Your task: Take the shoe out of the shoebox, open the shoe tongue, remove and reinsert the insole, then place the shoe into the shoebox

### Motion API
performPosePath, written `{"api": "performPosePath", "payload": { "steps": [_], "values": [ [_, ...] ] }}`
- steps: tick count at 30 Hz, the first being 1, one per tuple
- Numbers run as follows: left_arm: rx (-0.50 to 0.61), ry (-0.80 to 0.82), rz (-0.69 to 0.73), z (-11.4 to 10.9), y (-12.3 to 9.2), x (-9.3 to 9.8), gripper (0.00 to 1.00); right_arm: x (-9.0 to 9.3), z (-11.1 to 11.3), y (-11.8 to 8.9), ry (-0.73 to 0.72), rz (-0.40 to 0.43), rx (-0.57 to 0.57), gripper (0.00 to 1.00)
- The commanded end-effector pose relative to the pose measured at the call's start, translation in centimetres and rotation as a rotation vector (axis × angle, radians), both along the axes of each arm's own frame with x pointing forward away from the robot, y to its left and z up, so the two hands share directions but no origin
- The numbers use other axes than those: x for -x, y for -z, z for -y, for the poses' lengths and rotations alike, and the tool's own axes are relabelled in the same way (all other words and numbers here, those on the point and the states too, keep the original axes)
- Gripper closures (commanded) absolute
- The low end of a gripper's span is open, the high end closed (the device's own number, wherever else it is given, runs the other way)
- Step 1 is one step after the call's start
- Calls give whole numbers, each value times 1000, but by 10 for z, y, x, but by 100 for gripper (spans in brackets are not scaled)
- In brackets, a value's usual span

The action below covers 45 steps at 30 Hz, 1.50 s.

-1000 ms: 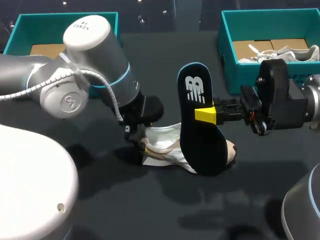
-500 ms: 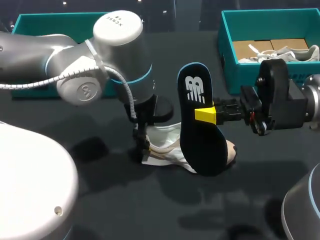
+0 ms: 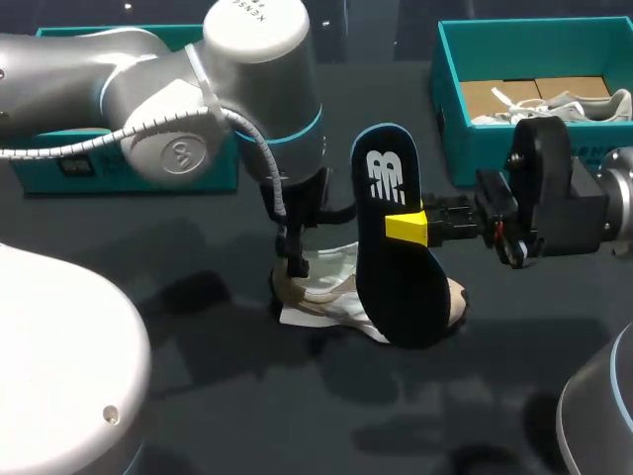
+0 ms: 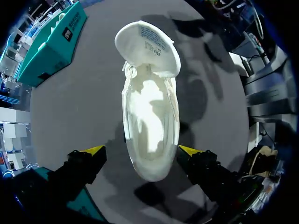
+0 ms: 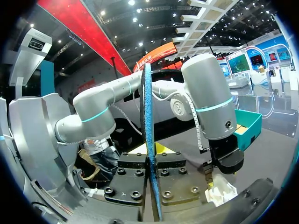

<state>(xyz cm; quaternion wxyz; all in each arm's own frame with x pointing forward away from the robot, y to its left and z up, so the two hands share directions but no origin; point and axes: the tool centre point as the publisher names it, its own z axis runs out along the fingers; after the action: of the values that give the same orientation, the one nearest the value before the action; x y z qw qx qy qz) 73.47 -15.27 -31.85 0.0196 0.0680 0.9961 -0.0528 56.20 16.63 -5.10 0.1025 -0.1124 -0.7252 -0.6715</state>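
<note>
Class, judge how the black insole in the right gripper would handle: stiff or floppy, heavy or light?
Probably fairly stiff: the insole looks straight, unsagging, pinched only midway by the right gripper. Likely light: the right wrist view shows it thin.

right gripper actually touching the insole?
Touching. The right wrist view shows it: the insole stands edge-on in the right gripper, pressed from both sides with no gap visible.
</note>
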Motion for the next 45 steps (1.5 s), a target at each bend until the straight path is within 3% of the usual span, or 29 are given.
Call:
{"api": "performPosePath", "payload": {
  "steps": [1, 8, 17, 19, 21, 26, 30, 42, 45],
  "values": [
    [0, 8, -10, 16, 6, -9, 0, 9, 1, -1, 112, 10, 31, 100],
    [10, 1, -7, 36, 18, -20, 0, 9, 1, -1, 112, 10, 31, 100],
    [-5, -1, -4, 51, 34, -22, 23, 9, 1, -1, 112, 10, 31, 100],
    [-11, -5, -6, 53, 38, -23, 35, 9, 1, -1, 112, 10, 31, 100],
    [-12, -8, -15, 54, 42, -24, 40, 9, 1, -1, 112, 10, 31, 100],
    [-19, -7, -33, 57, 49, -24, 44, 9, 1, -1, 112, 10, 31, 100],
    [-24, 0, -40, 60, 51, -22, 52, 9, 1, -1, 112, 10, 31, 100],
    [-50, 26, -67, 66, 61, -14, 56, 9, 1, -1, 112, 10, 31, 100],
    [-54, 29, -73, 67, 63, -12, 69, 9, 1, -1, 112, 10, 31, 100]
  ]
}}
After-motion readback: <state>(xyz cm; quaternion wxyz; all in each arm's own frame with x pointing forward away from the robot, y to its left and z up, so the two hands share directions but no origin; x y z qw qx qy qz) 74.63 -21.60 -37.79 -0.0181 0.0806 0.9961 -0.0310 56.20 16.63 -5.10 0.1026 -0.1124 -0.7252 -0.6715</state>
